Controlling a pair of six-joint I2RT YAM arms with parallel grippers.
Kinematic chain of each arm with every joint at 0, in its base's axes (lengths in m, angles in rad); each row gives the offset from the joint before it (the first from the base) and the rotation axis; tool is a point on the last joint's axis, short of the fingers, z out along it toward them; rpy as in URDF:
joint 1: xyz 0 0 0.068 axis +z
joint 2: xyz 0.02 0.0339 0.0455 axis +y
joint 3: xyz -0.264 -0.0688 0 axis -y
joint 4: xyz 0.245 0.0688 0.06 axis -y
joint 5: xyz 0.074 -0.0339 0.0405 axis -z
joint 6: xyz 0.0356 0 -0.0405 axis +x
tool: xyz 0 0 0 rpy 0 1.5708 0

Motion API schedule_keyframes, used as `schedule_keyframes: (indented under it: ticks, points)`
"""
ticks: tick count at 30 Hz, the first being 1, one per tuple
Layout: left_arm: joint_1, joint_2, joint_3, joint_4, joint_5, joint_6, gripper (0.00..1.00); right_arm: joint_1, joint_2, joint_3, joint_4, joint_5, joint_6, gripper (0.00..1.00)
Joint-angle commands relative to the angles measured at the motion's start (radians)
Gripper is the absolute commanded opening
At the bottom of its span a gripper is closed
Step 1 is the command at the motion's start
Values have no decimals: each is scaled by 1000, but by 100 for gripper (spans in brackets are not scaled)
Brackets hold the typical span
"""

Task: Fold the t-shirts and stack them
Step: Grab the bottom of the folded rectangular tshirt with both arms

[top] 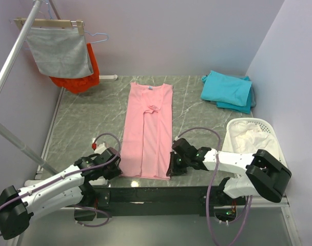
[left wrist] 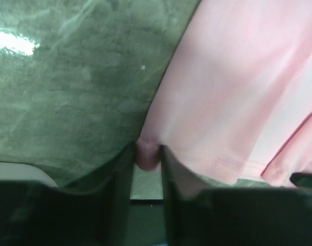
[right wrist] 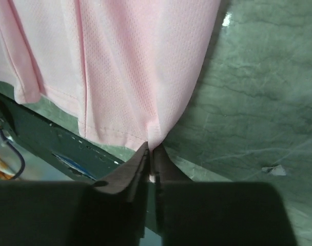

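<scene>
The light pink t-shirt (top: 147, 132) lies lengthwise on the table, its sides folded in to a narrow strip, collar at the far end. My left gripper (top: 116, 169) is shut on its near left hem corner (left wrist: 147, 154). My right gripper (top: 171, 169) is shut on its near right hem corner (right wrist: 155, 139). The pink cloth fills the upper part of both wrist views (left wrist: 238, 87) (right wrist: 125, 61). A stack of folded teal t-shirts (top: 228, 90) sits at the far right of the table.
A white laundry basket (top: 269, 134) with white cloth stands at the right, by my right arm. A grey cloth (top: 60, 51) and an orange-red garment (top: 81, 78) hang on a rack at the far left. The black base rail (top: 151, 193) runs along the near edge.
</scene>
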Motion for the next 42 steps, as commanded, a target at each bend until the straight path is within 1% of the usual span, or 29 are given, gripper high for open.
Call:
schedule_keyframes:
  ticks: [1, 3, 5, 6, 9, 14, 15, 17, 18, 19, 20, 21, 22, 23, 25, 26, 27, 28, 29, 30, 32, 34, 35, 36, 37, 38, 40, 41, 42]
  points:
    - [-8, -7, -12, 7, 25, -4, 19, 9, -13, 8, -47, 65, -7, 5]
    - [-11, -11, -21, 23, 36, -3, 14, 6, -30, 14, -77, 85, -11, 1]
    - [-16, -9, -27, 49, 53, 0, 3, 8, -38, 22, -94, 100, -16, 0]
    - [-19, -6, -27, 57, 58, 2, 1, 8, -44, 27, -111, 108, -21, 0]
    - [-37, 8, -19, 98, 82, 6, 1, 8, -50, 30, -136, 122, -27, 0]
    - [-106, 58, 2, 131, 93, -7, 1, 8, -70, 24, -160, 133, -31, 0]
    - [-115, 65, 8, 151, 93, -6, 1, 6, -75, 24, -168, 136, -33, 8]
    - [-137, 78, 20, 142, 81, -10, 6, 8, -87, 28, -174, 136, -39, 23]
    - [-141, 84, 34, 126, 63, -15, 11, 8, -93, 34, -183, 137, -39, 37]
    - [-148, 83, 39, 102, 53, -18, 16, 8, -99, 34, -188, 142, -38, 42]
    - [-151, 80, 42, 85, 46, -30, 19, 8, -111, 34, -190, 145, -34, 51]
    - [-152, 65, 41, 77, 35, -35, 28, 8, -117, 36, -199, 156, -31, 54]
    - [-152, 54, 37, 66, 32, -40, 48, 8, -124, 34, -202, 160, -28, 55]
    - [-152, 43, 30, 63, 30, -49, 53, 6, -131, 33, -202, 160, -27, 56]
    - [-152, 14, 18, 60, 24, -58, 54, 6, -130, 30, -200, 154, -25, 56]
    - [-152, 8, 8, 59, 24, -66, 57, 6, -125, 28, -196, 151, -22, 56]
    - [-151, -1, 2, 63, 27, -66, 62, 6, -122, 22, -188, 147, -21, 56]
    - [-152, -3, -1, 66, 29, -64, 62, 6, -119, 17, -182, 139, -16, 56]
    - [-151, -1, -5, 71, 29, -64, 61, 8, -116, 13, -171, 131, -8, 56]
    - [-152, 5, -6, 71, 27, -63, 54, 8, -116, 2, -151, 124, -4, 55]
    - [-151, 15, -7, 82, 29, -58, 49, 6, -113, -9, -128, 98, 5, 53]
    - [-152, 32, -12, 95, 35, -52, 39, 9, -107, -16, -111, 91, 10, 50]
    - [-152, 38, -16, 100, 39, -50, 33, 6, -104, -18, -110, 91, 9, 47]
    - [-151, 46, -18, 108, 41, -49, 24, 6, -101, -22, -101, 90, 9, 44]
    - [-152, 51, -19, 112, 41, -47, 19, 8, -99, -21, -98, 90, 7, 40]
    - [-151, 55, -19, 115, 39, -44, 16, 8, -92, -21, -95, 88, 2, 31]
    - [-151, 68, -18, 119, 36, -41, 5, 8, -82, -13, -85, 88, -2, 22]
    - [-151, 72, -7, 115, 33, -37, 1, 6, -85, -9, -90, 100, -8, 10]
    - [-152, 77, 2, 106, 20, -35, 1, 6, -90, 0, -90, 104, -13, 5]
